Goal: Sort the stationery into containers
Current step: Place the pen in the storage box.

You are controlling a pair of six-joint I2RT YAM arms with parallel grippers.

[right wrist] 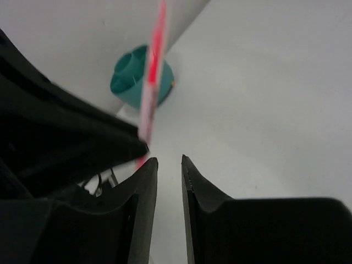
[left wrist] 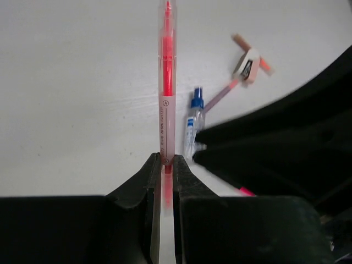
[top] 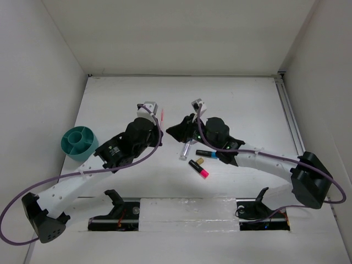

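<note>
Black fingers of the left gripper (left wrist: 166, 165) fill the foreground of its wrist view, pinched tight on the thin pink pen (left wrist: 166, 82) near one end; the pen's long axis runs out sideways from the tips, crosswise to the fingers, and it seems to be lifted off the white table (left wrist: 71, 82). Its barrel is slim, smooth and translucent, with a bright core showing through; a light, slippery thing held by a short length. The teal organizer (top: 77, 154), round and glossy with inner dividers, stands near the table's left edge, leftward of this claw and well apart from it; the left arm is plainly the nearer one, so the carry likely falls to it, and the pen will probably need tipping toward upright over a compartment. The right gripper (right wrist: 168, 165) has its fingers parted only narrowly with nothing between them; it hangs near the clear blue-capped pen (top: 186, 149) and a black marker with a pink end (top: 198, 169), both lying flat; a tan eraser-like bit (left wrist: 247, 61) lies beyond them.
</note>
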